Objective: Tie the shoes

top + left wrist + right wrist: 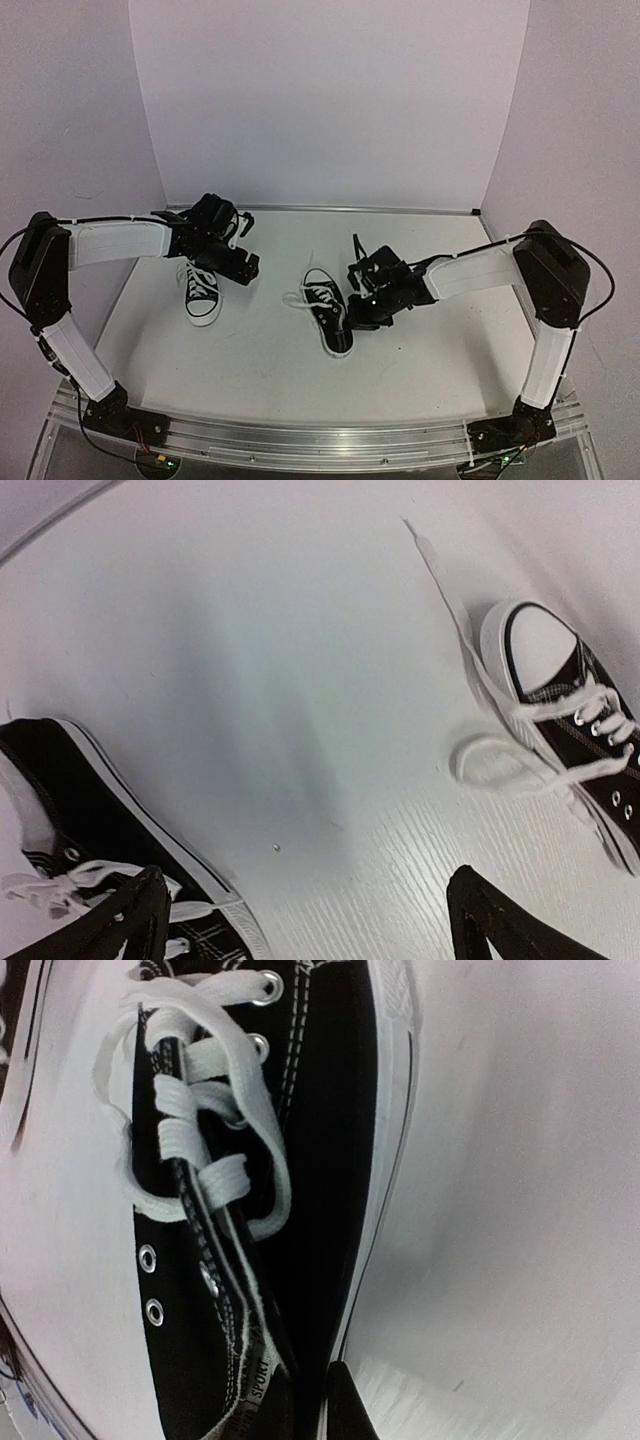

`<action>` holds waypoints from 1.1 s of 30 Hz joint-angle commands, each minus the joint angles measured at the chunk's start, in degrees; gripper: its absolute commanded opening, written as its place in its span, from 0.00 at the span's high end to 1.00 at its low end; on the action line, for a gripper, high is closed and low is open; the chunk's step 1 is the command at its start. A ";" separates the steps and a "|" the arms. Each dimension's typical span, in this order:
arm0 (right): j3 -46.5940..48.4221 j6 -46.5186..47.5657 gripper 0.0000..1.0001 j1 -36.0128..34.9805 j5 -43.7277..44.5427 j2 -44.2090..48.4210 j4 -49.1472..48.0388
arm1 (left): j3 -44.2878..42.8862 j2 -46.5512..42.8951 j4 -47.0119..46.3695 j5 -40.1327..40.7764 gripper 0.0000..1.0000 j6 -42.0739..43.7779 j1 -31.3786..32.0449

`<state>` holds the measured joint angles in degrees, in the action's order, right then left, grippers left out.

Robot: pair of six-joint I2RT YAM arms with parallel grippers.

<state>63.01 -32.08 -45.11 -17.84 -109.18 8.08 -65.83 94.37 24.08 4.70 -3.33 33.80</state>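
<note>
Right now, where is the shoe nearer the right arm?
Top view: that shoe lies centre-right, right of the other shoe, beside the right claw.

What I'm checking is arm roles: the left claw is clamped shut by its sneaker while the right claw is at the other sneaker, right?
No: the left wrist view shows the left claw open, fingers spread wide, by its sneaker. The right claw is at the other sneaker.

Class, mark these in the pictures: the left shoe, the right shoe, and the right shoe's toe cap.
left shoe (203, 293), top view, laced upper.
right shoe (329, 312), top view, laced upper.
right shoe's toe cap (540, 645), left wrist view, white rubber middle.
</note>
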 commanded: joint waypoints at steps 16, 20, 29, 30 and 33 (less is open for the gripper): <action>-10.05 -28.40 0.66 -23.35 9.93 9.30 -15.45 | 20.00 -10.55 -15.38 -16.88 0.25 -6.99 5.97; -7.61 -22.42 0.52 -23.26 12.38 12.44 -10.92 | 19.46 -7.75 -15.38 -15.64 0.31 -7.66 7.77; 1.92 -6.37 0.38 -17.23 21.68 16.32 7.06 | 12.08 0.88 -13.54 -13.27 0.41 -4.47 10.67; 1.82 -6.18 0.38 -15.70 20.91 16.26 7.12 | 11.14 2.17 -13.04 -13.21 0.43 -3.96 10.88; 1.57 -5.30 0.38 -11.88 18.73 15.33 7.04 | 9.07 4.68 -12.25 -12.96 0.45 -2.80 11.46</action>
<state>64.06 -41.59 -61.90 0.51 -93.57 10.71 -52.11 96.66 11.04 -9.51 -8.74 44.43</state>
